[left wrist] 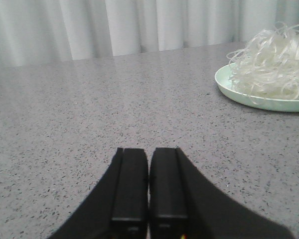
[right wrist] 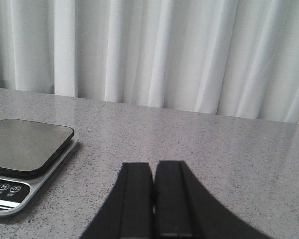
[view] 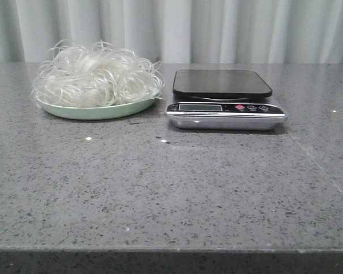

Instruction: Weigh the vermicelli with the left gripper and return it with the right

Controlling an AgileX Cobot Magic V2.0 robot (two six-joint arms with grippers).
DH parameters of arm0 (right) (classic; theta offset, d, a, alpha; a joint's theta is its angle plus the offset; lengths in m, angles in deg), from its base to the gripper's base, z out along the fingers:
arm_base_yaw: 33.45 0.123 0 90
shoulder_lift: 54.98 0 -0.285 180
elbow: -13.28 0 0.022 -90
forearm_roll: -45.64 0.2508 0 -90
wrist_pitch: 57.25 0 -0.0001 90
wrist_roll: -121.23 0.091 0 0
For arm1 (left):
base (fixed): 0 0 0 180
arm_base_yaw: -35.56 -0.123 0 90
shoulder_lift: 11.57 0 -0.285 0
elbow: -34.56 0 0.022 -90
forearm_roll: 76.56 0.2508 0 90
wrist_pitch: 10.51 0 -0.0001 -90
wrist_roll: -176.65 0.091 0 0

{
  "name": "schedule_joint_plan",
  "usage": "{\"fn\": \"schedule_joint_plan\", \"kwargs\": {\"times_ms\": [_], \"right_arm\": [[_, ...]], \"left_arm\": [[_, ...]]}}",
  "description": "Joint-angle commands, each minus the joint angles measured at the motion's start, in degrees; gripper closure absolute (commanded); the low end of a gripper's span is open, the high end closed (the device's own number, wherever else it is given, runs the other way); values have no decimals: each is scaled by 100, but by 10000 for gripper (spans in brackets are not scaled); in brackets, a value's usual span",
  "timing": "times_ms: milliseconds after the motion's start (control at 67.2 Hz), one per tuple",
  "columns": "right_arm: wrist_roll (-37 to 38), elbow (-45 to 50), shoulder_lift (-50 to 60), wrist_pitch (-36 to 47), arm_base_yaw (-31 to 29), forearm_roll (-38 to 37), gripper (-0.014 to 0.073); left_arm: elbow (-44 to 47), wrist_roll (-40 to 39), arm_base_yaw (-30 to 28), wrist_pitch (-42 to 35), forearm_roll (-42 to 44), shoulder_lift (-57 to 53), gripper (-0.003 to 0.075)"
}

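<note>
Waiting at start, nothing weighed yet. Tangled translucent white vermicelli [view: 97, 74] heaped on pale green round plate [view: 97, 112], upper left of frame; black-topped silver digital scale [view: 224, 100] beside it, bare. Left pincer [left wrist: 148, 186] closed, empty; right pincer [right wrist: 154, 199] same. Next: left opens, reaches for noodles.

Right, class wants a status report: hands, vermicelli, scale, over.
Left hand shut, empty. Right hand shut, empty. Vermicelli heaped on green plate, scale bare beside it. Nothing in the way.
</note>
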Motion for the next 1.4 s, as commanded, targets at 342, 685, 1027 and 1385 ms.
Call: {"fn": "schedule_joint_plan", "kwargs": {"times_ms": [342,685,1027,1385], "right_arm": [[-5,-160,-54,474,-40,36,442],[67,-127,-55,471,-35,21,442],[1416,656,228,839,203,-1008,442],[1389,1326,931,632,203,-826,442]], "left_arm": [[43,-71,-13,-431,-7,-112,584],[43,-71,-13,-431,-7,-112,584],[43,-71,-13,-431,-7,-112,584],[43,-71,-13,-431,-7,-112,584]]}}
